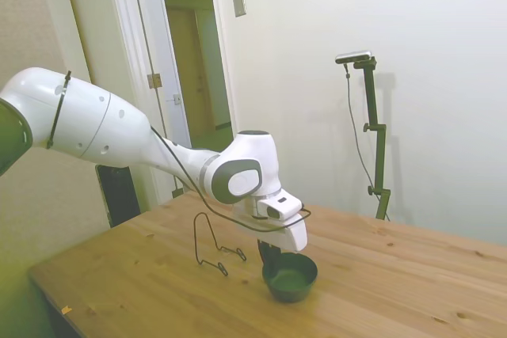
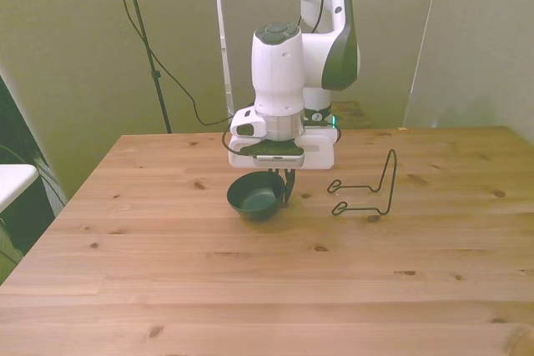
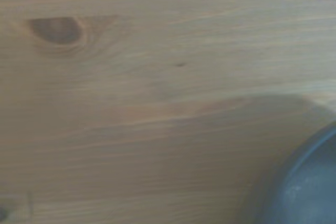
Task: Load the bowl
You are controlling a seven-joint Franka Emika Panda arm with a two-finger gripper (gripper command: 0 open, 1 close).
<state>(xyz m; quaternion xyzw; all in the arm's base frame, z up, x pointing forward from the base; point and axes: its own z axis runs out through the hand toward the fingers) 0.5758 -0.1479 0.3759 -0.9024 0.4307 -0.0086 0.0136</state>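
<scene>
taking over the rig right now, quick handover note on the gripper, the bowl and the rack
Gripper: low at the bowl's rim; it has closed on the rim.
Bowl: tilted in the gripper just off the table, mid-table.
Wire rack: standing on the table to the front view's right of the bowl, apart from it, with nothing in it.
Done: gripper brought to the bowl, bowl gripped and lifted just off the table.
Left: bowl loaded into the rack.

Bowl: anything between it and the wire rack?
Nothing visible. The bowl hangs from the gripper just over the table; the wire rack stands apart toward the front view's right, with only open wood between them.
</scene>
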